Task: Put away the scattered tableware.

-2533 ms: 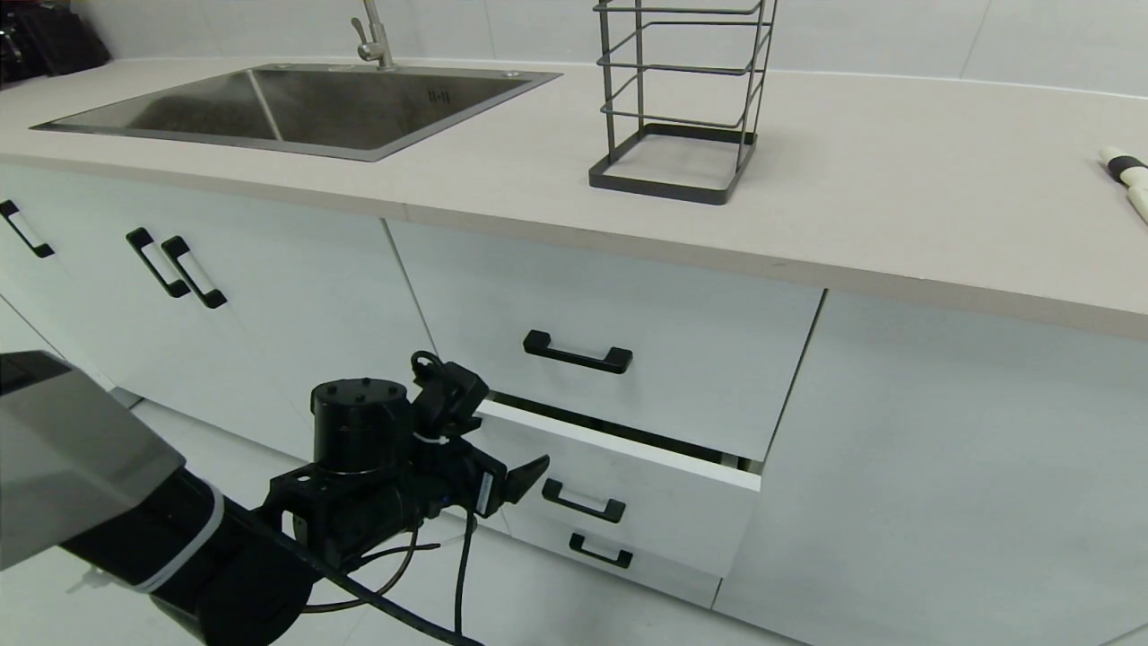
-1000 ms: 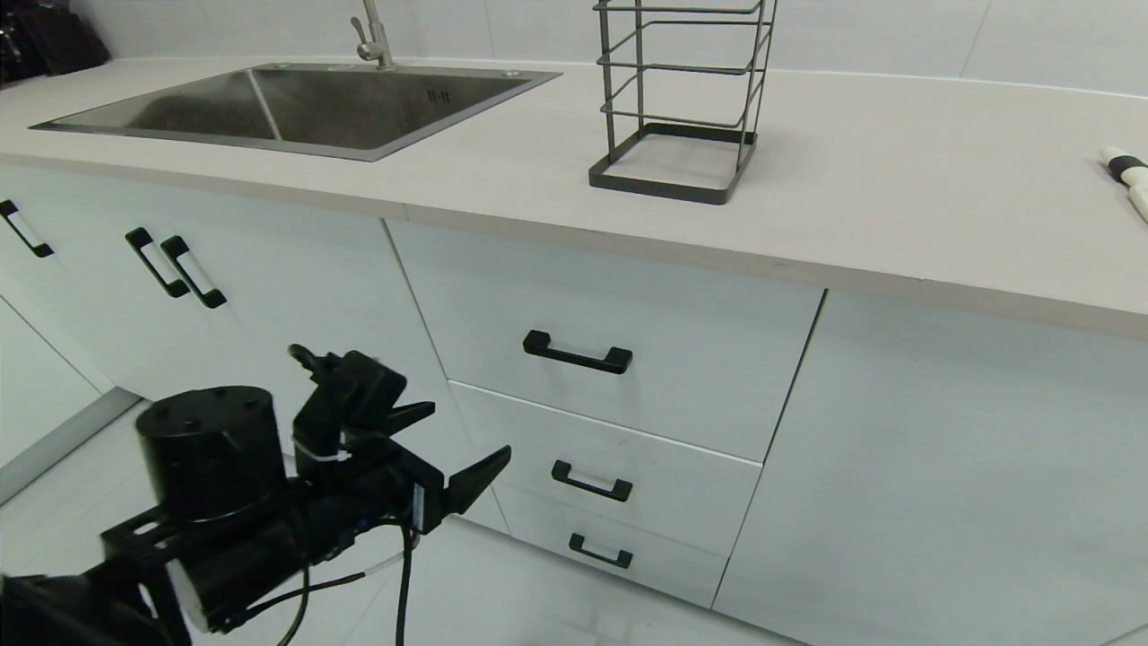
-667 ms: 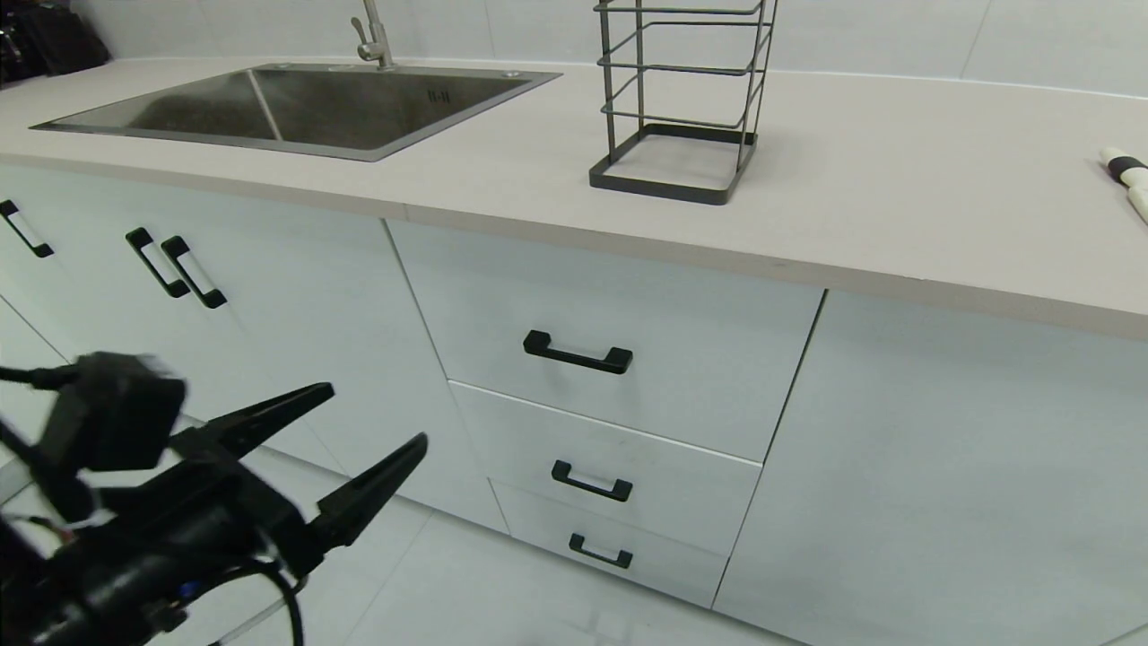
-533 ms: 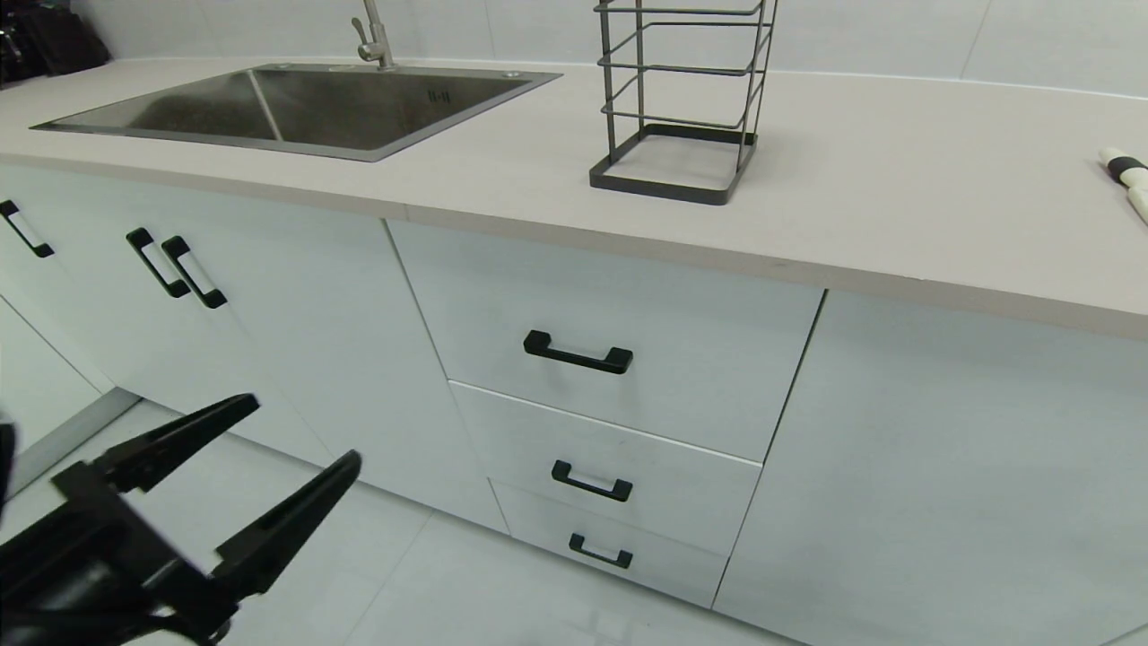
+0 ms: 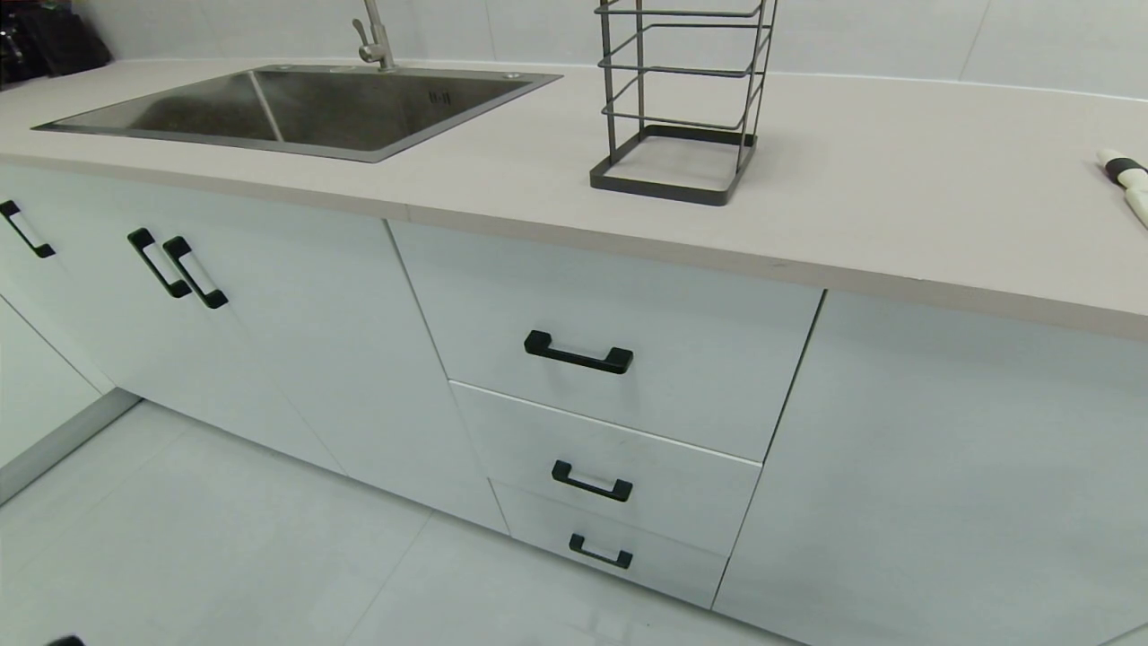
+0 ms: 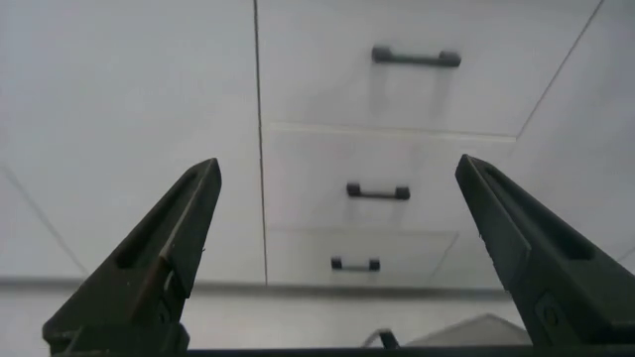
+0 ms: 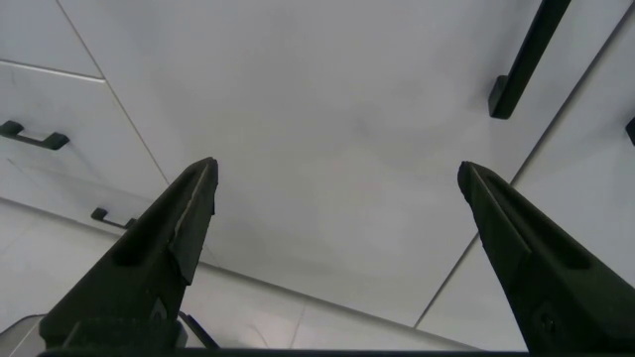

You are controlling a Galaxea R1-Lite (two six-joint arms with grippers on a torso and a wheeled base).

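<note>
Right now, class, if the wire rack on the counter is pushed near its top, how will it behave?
The wire rack is probably light: thin wire, seemingly empty. Tall over a small base, it may tip. Pushed low, it likely slides on the smooth counter.

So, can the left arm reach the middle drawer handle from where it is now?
Probably yes: the left gripper is open and faces the middle drawer handle, with nothing between them, though some way off.
</note>
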